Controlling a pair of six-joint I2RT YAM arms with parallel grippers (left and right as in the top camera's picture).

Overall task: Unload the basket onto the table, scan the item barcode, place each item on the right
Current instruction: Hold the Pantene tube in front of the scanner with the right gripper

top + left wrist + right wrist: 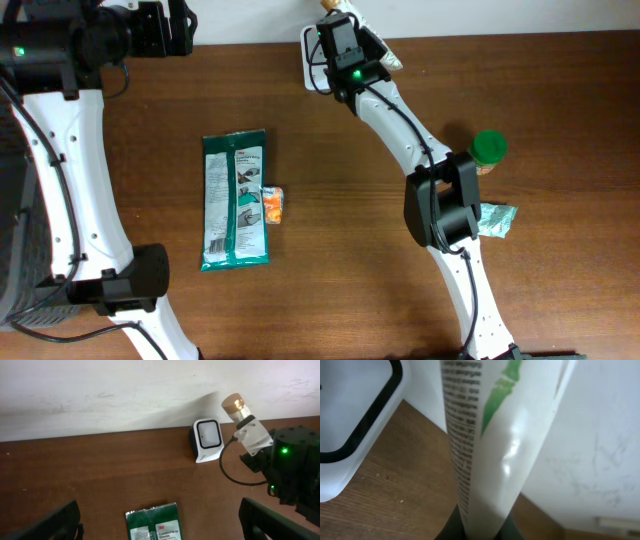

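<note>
White tube [243,419] is sitting pinched in the right gripper [480,527] at the table's twelve o'clock, just beside the scanner [207,440]. The scan itself is seemingly only beginning. Left gripper [160,522] is hovering, spread wide.

The table [300,300] is dark brown wood grain. The scanner [208,440] is white, its window framed in black. The tube [485,435] is white with a green streak, fine dark print and a tan cap [232,403]. The glove packet [235,200] is dark green, the small packet [273,205] orange, the jar lid [489,147] bright green
</note>
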